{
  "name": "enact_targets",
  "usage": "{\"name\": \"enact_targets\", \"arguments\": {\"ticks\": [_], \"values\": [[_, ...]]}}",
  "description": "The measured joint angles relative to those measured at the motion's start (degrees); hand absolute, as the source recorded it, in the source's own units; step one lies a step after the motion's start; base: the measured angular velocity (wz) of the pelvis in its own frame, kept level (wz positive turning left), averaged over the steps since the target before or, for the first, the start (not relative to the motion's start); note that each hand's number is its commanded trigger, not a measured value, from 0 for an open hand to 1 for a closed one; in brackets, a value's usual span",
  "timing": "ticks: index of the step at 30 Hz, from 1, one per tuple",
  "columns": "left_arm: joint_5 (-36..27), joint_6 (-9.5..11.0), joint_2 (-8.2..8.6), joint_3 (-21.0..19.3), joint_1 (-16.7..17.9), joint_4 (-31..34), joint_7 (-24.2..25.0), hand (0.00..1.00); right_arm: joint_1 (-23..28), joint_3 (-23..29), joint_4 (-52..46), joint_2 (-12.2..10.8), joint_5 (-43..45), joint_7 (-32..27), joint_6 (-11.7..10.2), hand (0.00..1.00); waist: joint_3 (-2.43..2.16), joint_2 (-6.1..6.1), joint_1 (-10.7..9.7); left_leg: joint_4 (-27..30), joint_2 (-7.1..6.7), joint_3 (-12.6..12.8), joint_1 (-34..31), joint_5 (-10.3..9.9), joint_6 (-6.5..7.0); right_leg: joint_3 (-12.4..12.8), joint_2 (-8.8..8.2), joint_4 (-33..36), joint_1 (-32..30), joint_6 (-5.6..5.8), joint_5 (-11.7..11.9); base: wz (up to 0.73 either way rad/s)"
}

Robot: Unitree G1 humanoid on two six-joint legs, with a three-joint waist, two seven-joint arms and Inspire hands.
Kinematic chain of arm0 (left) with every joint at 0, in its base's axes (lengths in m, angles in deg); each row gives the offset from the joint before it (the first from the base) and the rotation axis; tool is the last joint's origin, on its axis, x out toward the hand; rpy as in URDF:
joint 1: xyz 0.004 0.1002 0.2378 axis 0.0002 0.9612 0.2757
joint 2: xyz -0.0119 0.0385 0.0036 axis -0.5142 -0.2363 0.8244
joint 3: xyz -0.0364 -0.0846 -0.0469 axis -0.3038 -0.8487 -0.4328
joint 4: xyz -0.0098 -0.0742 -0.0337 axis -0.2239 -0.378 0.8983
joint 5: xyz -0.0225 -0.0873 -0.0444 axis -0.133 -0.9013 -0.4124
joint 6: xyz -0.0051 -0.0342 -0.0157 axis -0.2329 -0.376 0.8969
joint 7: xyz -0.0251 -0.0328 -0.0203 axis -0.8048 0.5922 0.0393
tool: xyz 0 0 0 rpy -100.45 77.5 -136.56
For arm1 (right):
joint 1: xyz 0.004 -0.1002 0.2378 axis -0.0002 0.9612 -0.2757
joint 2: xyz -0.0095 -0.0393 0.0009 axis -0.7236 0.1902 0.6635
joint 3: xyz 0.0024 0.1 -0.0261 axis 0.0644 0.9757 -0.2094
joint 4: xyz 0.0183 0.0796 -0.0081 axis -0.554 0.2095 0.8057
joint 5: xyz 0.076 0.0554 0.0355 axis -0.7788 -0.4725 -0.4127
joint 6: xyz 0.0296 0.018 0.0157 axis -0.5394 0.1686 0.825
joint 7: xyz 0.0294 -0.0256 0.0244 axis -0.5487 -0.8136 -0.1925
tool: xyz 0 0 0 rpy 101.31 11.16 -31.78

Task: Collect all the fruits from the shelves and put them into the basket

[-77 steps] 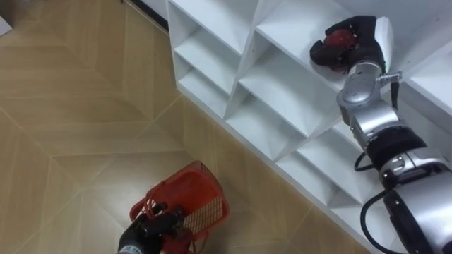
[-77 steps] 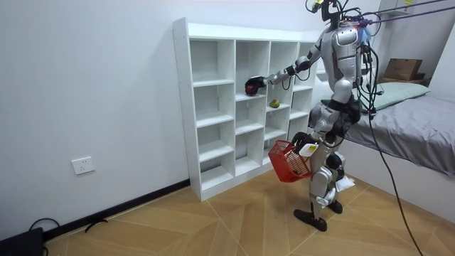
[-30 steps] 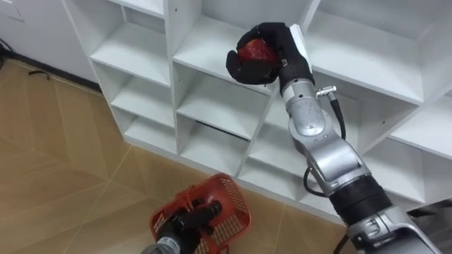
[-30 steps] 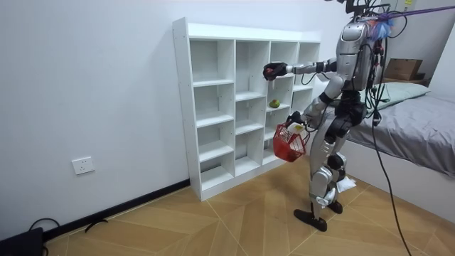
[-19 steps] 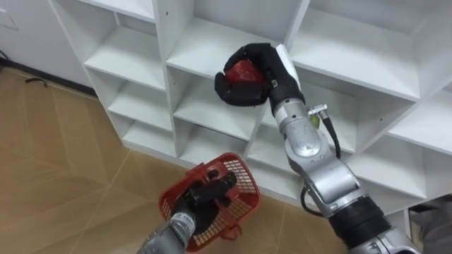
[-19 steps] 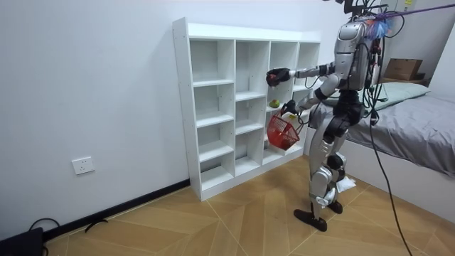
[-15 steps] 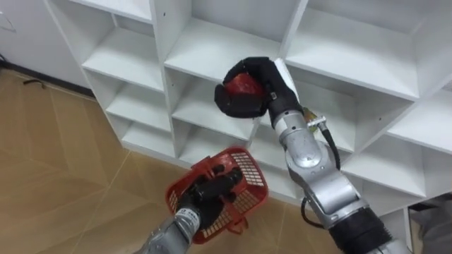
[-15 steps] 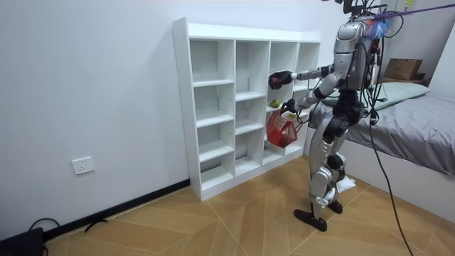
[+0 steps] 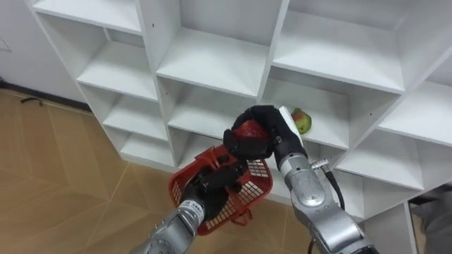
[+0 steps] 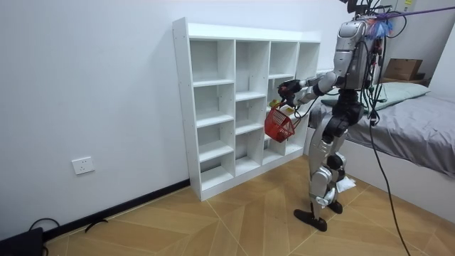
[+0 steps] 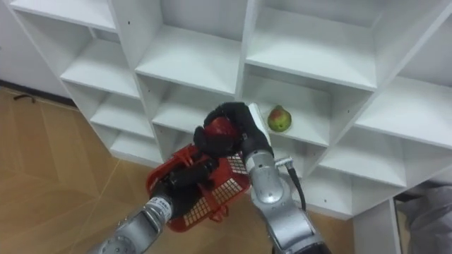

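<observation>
The right hand [image 9: 268, 123] is clenched round a red fruit [image 9: 247, 131], which sits at the 12 o'clock edge of the basket [image 9: 254, 187]. The left hand [image 9: 212, 183] grasps the basket's handle, over the middle of the basket. A green fruit [image 9: 301, 121] lies in a closet [image 9: 212, 63] compartment, at the right hand's 2 o'clock. The robot stands facing the closet, with a bed [image 10: 419, 135] behind it.

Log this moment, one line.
right robot hand: shut on red fruit, above basket | left robot hand: shut on basket | green fruit: on shelf
</observation>
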Motion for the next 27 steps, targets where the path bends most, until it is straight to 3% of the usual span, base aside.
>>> {"name": "enact_targets", "arguments": {"ticks": [8,17,27], "values": [[-0.79,-0.01,-0.15,0.03,-0.09,0.86,-3.06,1.0,0.98,-0.18,4.46,0.43,-9.24,0.07,-2.24,1.0,-0.03,0.26,-0.73,-0.02,-0.04,-0.01,0.46,-0.06,0.08,-0.1,-0.14,-0.06,0.41,0.11,-0.08,0.0],[-0.79,-0.13,-1.22,0.99,-0.04,1.43,-4.08,1.0,1.05,-0.13,9.72,0.33,-23.41,2.06,-2.85,1.0,-0.1,0.36,-2.14,0.02,-0.02,0.13,0.38,-0.07,0.09,0.19,-0.02,-0.06,0.34,0.1,-0.08,0.0],[-1.02,-2.36,-1.68,1.3,0.04,1.43,-4.27,1.0,2.86,-0.38,11.98,0.37,-34.56,4.1,-2.69,1.0,-0.21,0.55,-1.65,0.08,-0.02,0.04,0.88,-0.1,0.12,0.56,0.06,-0.04,0.89,0.11,-0.08,0.0]]}}
